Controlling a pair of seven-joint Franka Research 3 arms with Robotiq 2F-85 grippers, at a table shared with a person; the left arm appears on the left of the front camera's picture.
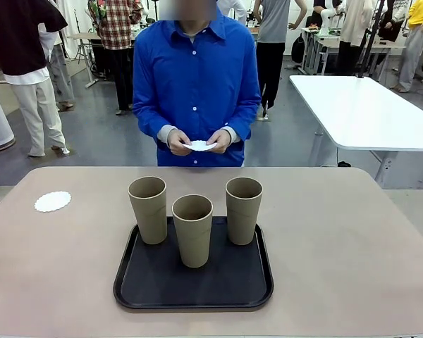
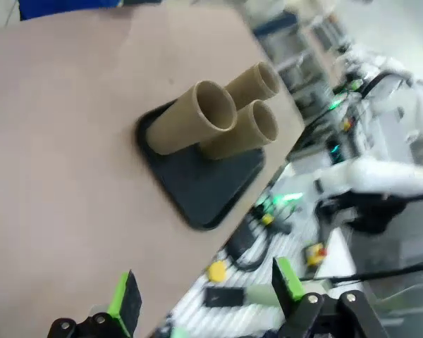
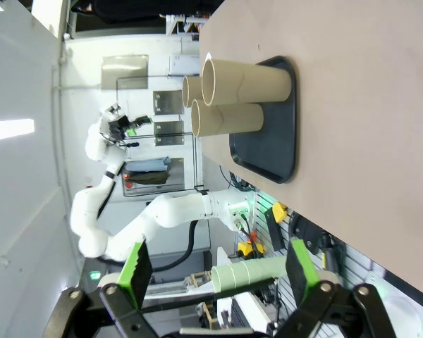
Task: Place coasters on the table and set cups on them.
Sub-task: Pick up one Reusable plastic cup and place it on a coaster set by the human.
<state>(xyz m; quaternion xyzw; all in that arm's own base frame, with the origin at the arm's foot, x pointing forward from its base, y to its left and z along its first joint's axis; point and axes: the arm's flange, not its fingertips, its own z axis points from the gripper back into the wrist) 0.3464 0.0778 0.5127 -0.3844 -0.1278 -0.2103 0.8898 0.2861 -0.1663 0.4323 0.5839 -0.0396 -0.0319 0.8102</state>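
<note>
Three tan cups (image 1: 193,229) stand upright on a black tray (image 1: 155,282) in the middle of the beige table (image 1: 338,239). One white lacy coaster (image 1: 53,201) lies on the table at the far left. The person in the blue shirt holds more coasters (image 1: 200,146) in both hands beyond the far edge. My left gripper (image 2: 204,296) is open with nothing between its fingers, off the table's near edge, looking at the cups (image 2: 218,116) and tray (image 2: 197,183). My right gripper (image 3: 215,264) is open too, well away from the cups (image 3: 243,88) on the tray (image 3: 268,148).
A white table (image 1: 366,113) stands at the back right. Other people stand farther off in the room. The beige table has bare room left and right of the tray.
</note>
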